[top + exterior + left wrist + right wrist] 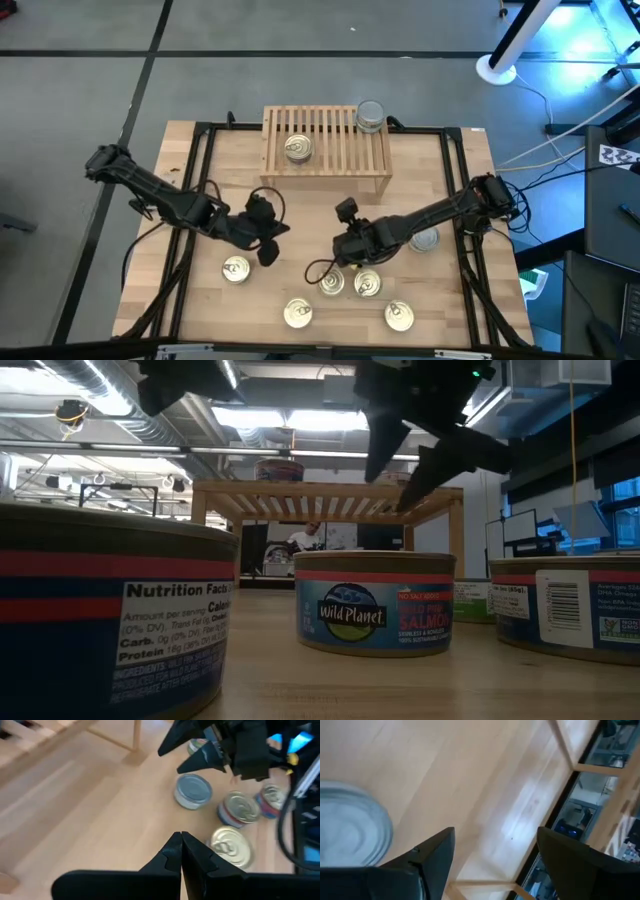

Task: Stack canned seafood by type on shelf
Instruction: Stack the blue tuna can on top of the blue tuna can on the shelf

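Observation:
The shelf point(325, 152) stands at the table's far side, with one gold-lidded can point(298, 149) on its slats and a silver-lidded can point(370, 116) at its far right corner. Several gold-lidded cans point(298, 313) sit upright on the table's near part. Another silver-lidded can point(427, 239) stands partly under the right arm and also shows in the right wrist view point(350, 832). My left gripper point(181, 851) hovers shut left of centre point(268, 250), holding nothing. My right gripper point(495, 851) hangs open between the shelf and the gold cans point(340, 258), tilted down, with only bare wood between its fingers.
A black frame point(200, 180) rims the wooden tabletop. Bare wood lies between the shelf and the cans. In the low view, large cans point(375, 603) stand close in front, and the room shows behind the shelf. Cables trail on the floor at the right.

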Action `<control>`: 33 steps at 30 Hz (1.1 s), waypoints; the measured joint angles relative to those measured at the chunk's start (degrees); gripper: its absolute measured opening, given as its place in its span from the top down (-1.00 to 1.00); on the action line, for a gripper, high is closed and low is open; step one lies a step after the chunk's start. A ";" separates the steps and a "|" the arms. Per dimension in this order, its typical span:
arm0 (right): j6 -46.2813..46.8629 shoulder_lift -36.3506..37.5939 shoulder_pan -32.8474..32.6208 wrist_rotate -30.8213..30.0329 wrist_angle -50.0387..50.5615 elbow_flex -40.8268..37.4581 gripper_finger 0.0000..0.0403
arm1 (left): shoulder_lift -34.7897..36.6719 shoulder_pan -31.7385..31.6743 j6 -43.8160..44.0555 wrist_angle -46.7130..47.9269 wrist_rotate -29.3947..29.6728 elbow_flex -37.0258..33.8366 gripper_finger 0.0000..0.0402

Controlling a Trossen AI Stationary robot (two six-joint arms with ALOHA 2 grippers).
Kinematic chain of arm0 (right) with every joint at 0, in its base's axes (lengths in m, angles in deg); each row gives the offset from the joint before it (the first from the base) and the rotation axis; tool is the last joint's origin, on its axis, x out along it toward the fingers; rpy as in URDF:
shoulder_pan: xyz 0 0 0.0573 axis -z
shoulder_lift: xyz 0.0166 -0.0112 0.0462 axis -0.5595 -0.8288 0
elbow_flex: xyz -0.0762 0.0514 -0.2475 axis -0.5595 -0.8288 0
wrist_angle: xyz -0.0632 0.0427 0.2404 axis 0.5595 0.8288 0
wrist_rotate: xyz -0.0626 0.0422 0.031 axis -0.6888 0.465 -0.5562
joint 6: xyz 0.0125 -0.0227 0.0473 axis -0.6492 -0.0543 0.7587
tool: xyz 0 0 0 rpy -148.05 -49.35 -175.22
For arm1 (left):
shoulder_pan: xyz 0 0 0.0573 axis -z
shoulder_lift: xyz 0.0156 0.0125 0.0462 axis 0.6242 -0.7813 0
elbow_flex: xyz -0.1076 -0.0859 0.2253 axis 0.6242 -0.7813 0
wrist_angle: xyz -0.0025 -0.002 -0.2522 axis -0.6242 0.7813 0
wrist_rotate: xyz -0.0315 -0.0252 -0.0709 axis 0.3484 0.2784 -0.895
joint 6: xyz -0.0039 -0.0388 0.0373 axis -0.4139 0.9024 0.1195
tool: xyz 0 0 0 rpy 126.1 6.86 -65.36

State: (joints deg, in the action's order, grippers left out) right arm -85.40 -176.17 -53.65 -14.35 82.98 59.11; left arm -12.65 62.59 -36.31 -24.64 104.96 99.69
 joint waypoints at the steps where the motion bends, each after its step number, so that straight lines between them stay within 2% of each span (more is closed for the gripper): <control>1: 0.00 0.00 0.04 0.21 0.95 0.00 -0.40 | -0.45 0.39 0.67 -0.04 0.00 0.00 1.00; 7: 2.72 2.01 -0.69 7.58 7.55 -0.02 -0.40 | -5.87 1.18 2.64 -4.21 -0.39 0.00 1.00; 15: 11.76 10.35 -0.70 20.00 9.85 -0.07 -0.40 | -14.57 1.09 -0.04 -18.55 -3.89 0.00 1.00; 23: 13.10 12.74 -0.70 38.84 6.22 -2.19 -0.40 | -23.56 1.07 0.36 -28.64 -9.38 0.00 1.00; 26: 12.58 12.21 -0.66 41.04 2.74 -3.40 -0.40 | -26.15 1.23 0.43 -30.01 -10.59 0.00 1.00; 33: 11.05 10.74 -0.60 40.47 -7.33 -5.44 -0.40 | -29.97 1.47 2.65 -31.47 -12.08 0.00 1.00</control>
State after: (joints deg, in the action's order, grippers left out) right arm -74.35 -165.43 -54.25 26.11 75.65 53.67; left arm -42.61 64.05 -33.66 -56.11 92.88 99.68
